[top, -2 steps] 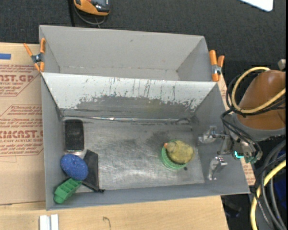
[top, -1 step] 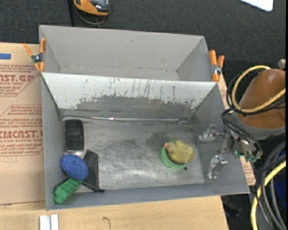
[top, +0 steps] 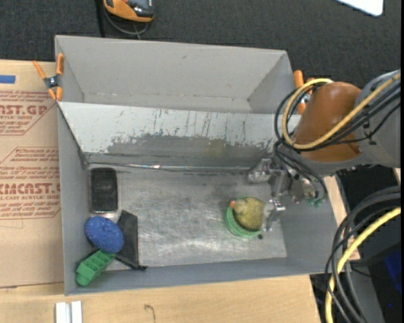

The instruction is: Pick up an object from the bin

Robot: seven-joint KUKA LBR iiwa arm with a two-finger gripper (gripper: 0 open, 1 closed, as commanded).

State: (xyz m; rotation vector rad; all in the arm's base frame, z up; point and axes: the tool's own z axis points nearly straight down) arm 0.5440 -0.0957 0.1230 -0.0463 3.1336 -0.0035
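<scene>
The green round thing with a yellowish lump on top (top: 246,217) lies on the floor of the grey bin (top: 175,73). The gripper (top: 273,206) hangs just to its right, close against its edge. From where I stand I cannot tell whether the jaws are spread or pressed together. Up and to the right of the green thing is the arm's orange cover (top: 326,120), looped with yellow cables. Well apart to its left lie a black rectangular block (top: 103,189), a blue knobbly ball (top: 104,232), a flat black piece (top: 129,237) and a green plastic piece (top: 93,266), bunched together.
</scene>
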